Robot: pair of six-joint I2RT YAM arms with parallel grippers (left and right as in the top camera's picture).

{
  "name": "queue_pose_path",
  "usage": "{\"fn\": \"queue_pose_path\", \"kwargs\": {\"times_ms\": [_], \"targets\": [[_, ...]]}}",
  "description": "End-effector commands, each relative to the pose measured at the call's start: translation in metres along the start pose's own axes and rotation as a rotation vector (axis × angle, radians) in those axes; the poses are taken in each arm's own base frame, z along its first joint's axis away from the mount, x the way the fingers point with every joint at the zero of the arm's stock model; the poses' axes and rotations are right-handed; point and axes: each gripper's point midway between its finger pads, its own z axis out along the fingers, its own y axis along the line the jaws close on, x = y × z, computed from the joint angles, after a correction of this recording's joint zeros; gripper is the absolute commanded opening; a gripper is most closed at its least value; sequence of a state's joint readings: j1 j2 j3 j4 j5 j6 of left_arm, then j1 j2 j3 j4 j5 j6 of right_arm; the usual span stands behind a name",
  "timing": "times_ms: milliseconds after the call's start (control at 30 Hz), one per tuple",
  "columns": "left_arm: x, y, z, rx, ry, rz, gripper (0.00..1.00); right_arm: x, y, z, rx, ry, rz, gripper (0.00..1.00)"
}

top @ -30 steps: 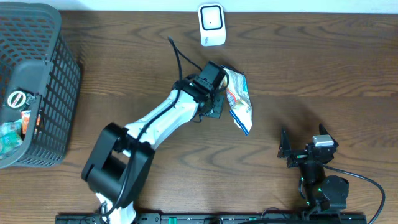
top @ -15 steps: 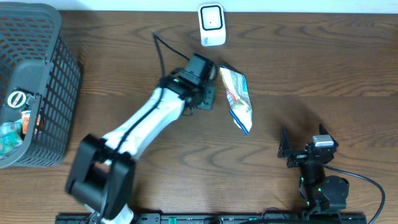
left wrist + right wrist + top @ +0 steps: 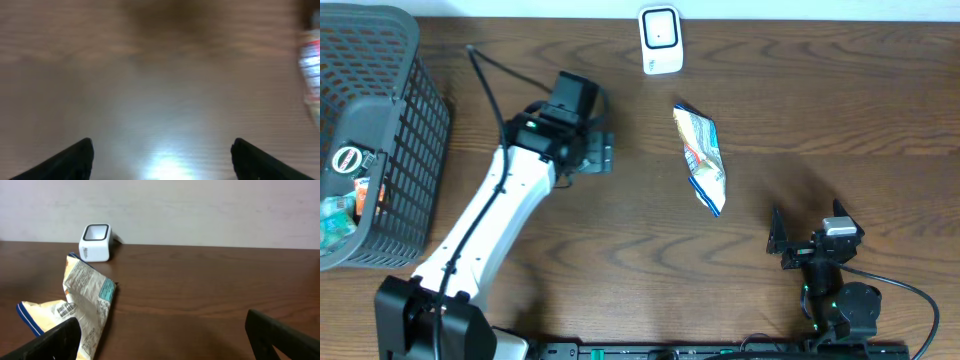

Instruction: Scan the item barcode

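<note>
Overhead and wrist views, barcode-scanning task. The snack packet (image 3: pixel 701 158) lies flat on the worktop (image 3: pixel 840 110), about midway along its width and toward the far edge. It sits just short of the white scanner (image 3: pixel 660 40), which stands at that edge. The packet's long axis runs from far edge to near edge, with the near end slanting slightly toward the right edge.

The left gripper (image 3: pixel 605 152) is level with the packet on the side of the left edge, apart from it. Its fingers are spread, grasp nothing, and open down toward the bare table. In the left wrist view the packet shows only as a blur at the right margin (image 3: pixel 312 75).

The right gripper (image 3: pixel 808 232) sits by the near edge, right of centre, fingers likewise spread and empty. From its camera a printed patch that looks like a barcode (image 3: pixel 65 310) shows on the packet's upper face at the near end.

By judgement the right gripper is somewhat the nearer. It would close across the packet's short axis.
</note>
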State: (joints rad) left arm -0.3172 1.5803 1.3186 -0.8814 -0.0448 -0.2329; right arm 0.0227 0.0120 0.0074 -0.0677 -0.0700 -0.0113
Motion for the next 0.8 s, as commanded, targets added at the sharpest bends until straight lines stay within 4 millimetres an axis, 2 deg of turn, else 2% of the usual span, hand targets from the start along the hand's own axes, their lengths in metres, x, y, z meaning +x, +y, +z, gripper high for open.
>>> {"fn": "queue_pose_path", "kwargs": {"times_ms": [0, 33, 133, 200, 300, 333, 467, 633, 767], "targets": [[0.000, 0.035, -0.003, -0.101, 0.007, -0.046, 0.92, 0.000, -0.002, 0.000, 0.010, 0.000, -0.005, 0.99], [0.001, 0.041, -0.003, -0.110, 0.018, -0.061, 0.97, 0.000, -0.005, 0.000, 0.030, -0.001, -0.012, 0.99], [0.004, 0.062, -0.002, -0.134, 0.038, -0.123, 0.98, -0.011, -0.007, -0.001, 0.037, -0.045, 0.023, 0.99], [0.005, 0.073, -0.002, -0.147, 0.045, -0.182, 0.98, -0.019, 0.013, -0.002, -0.082, -0.073, 0.140, 0.99], [0.006, 0.091, -0.002, -0.167, 0.049, -0.275, 0.98, -0.019, 0.060, -0.012, -0.367, -0.016, 0.340, 0.99], [0.006, 0.095, -0.002, -0.170, 0.052, -0.289, 0.98, -0.023, 0.068, -0.016, -0.423, -0.019, 0.372, 0.99], [0.013, 0.104, -0.003, -0.185, 0.079, -0.309, 0.98, -0.048, 0.072, -0.021, -0.474, -0.094, 0.456, 0.99], [0.013, 0.105, -0.003, -0.186, 0.079, -0.311, 0.98, -0.106, 0.074, -0.043, -0.544, -0.344, 0.385, 0.99], [0.012, 0.105, -0.003, -0.186, 0.076, -0.312, 0.98, -0.136, 0.073, -0.055, -0.538, -0.409, 0.346, 0.99]]}}
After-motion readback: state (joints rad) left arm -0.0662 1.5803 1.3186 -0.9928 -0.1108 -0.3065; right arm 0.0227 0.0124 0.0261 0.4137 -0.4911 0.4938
